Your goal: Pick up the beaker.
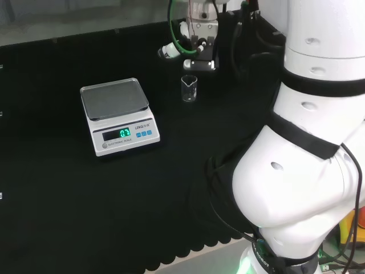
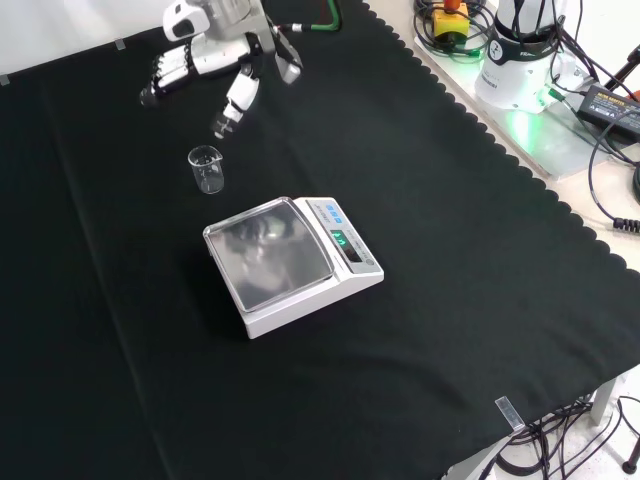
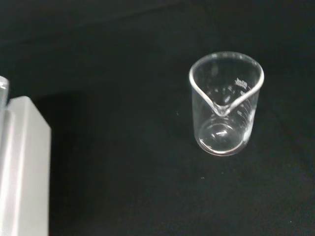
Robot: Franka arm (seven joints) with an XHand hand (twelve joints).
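The hand [image 2: 215, 55] hangs over the far part of the bench [image 2: 450, 250], holding nothing and touching nothing. In the front view its fingers [image 2: 165, 72] are spread and nearly straight, reaching out to the left, while the thumb [image 2: 238, 100] points down toward the cloth. The palm faces downward and sideways, above the cloth.

The beaker [image 2: 206, 169] stands upright on the black cloth just below and in front of the thumb tip in the front view, near the hand but clearly apart from it. It is small, clear and looks empty. In the head view the beaker [image 1: 189, 88] sits just below the hand [image 1: 197, 54], on the near side of it. The wrist view looks down on the beaker [image 3: 225, 103], showing its pouring lip turned toward the camera and faint markings on its wall.

A white scale [image 2: 290, 262] with a metal pan sits farther from the hand, beyond the beaker, well apart from both. Its corner [image 3: 22, 167] shows in the wrist view.

The arm's white links [image 1: 308, 142] rise on the right of the head view.
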